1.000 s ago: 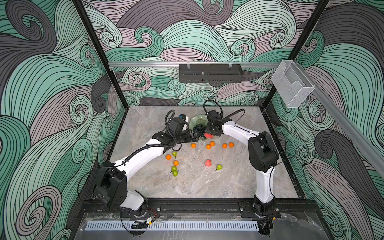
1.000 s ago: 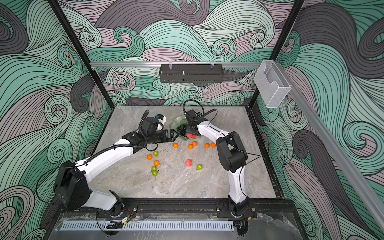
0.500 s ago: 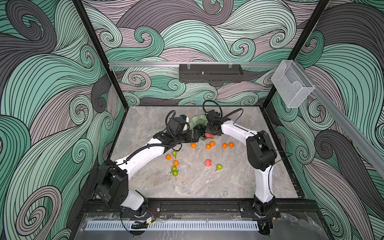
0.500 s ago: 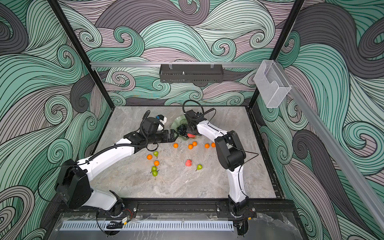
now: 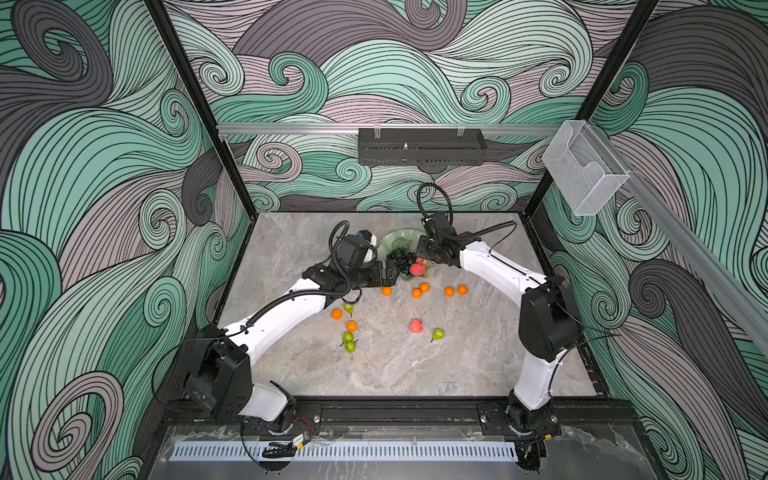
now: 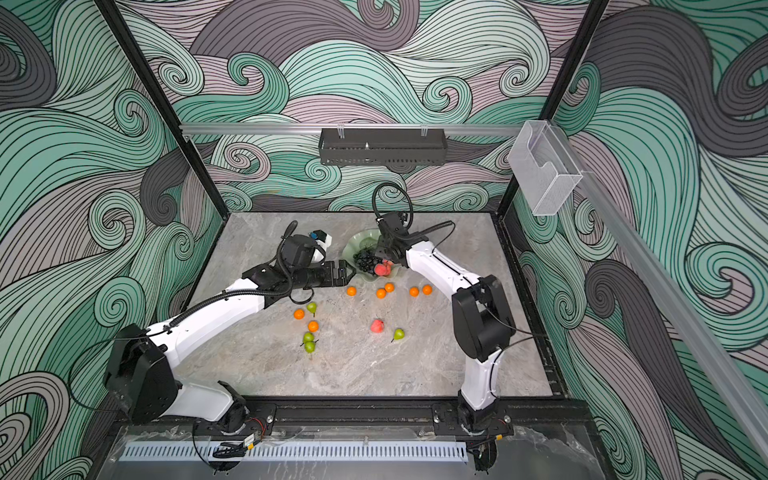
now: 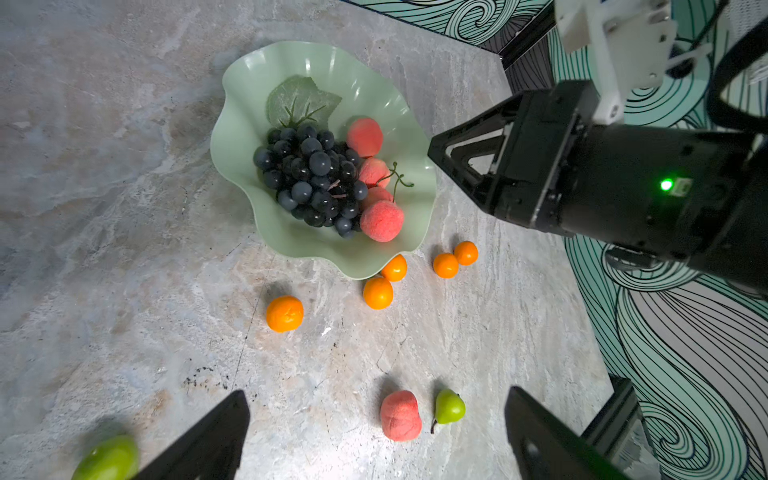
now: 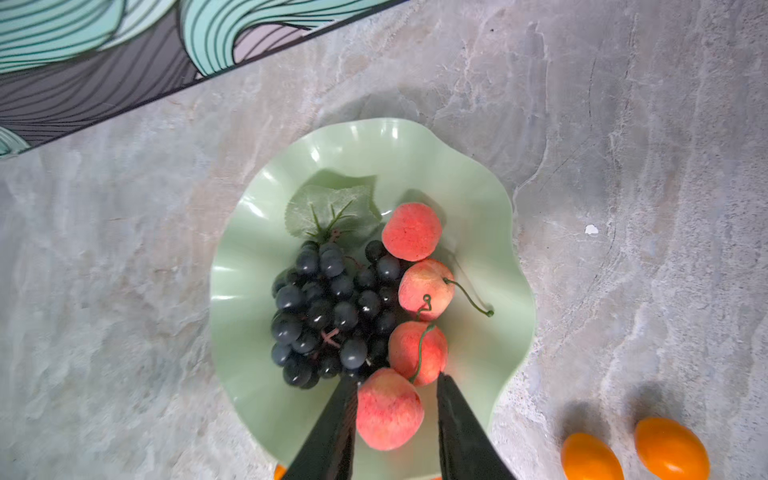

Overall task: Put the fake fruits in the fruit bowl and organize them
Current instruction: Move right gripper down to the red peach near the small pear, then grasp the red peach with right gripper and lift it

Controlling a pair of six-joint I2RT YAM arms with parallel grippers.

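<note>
1. Our right gripper hangs over the fruit bowl, its fingers narrowly parted either side of a peach. That peach lies in the bowl beside the other peaches and the grape bunch. A gap shows on one side, so we judge it let go.
2. Our left gripper hovers above the counter, fingers wide and empty.
3. Oranges, pears and a loose peach lie on the counter.
4. We expect light, stiff fruit that rolls easily, so we would pinch across the widest middle, never the stem.
</note>
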